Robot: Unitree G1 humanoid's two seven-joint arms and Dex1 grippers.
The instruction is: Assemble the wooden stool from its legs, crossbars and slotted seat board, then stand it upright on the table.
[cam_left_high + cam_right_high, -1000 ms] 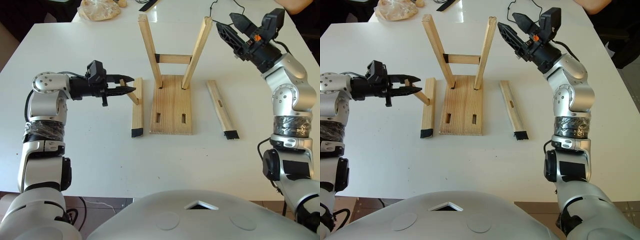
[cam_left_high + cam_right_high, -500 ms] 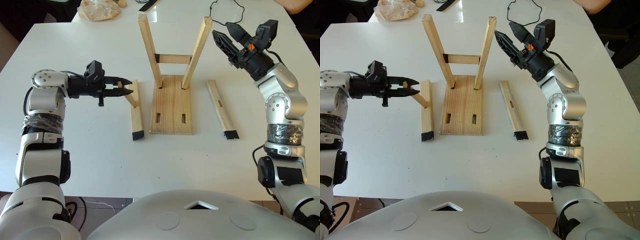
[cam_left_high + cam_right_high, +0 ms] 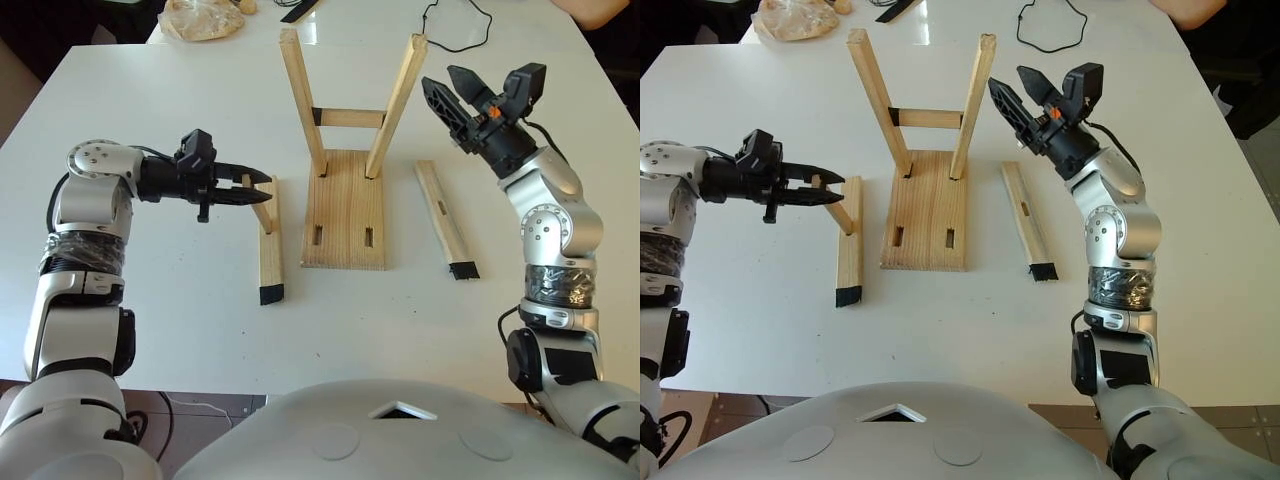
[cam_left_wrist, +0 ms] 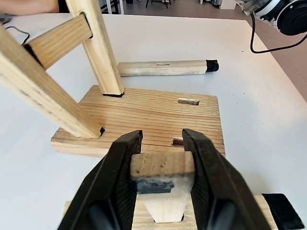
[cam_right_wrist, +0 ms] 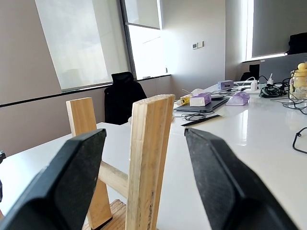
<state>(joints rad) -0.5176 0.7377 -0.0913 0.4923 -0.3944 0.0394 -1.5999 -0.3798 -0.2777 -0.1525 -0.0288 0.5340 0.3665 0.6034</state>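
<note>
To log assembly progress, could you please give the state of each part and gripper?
seat board, flat on table, two slots empty
upright legs, seated in board, joined by crossbar
left loose leg, on table, its stub gripped
right loose leg, lying flat, untouched
left gripper, shut on stub
right gripper, open, empty

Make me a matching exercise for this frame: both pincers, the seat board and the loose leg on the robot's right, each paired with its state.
Things:
1. left pincer
2. right pincer
3. seat board
4. loose leg

States:
A. lies flat on the table, untouched
B. open, near the top of an upright leg
C. shut on the crossbar stub of the other lying leg
D. lies flat, two legs standing in it, two slots empty

Pairs: 1-C, 2-B, 3-D, 4-A
</note>
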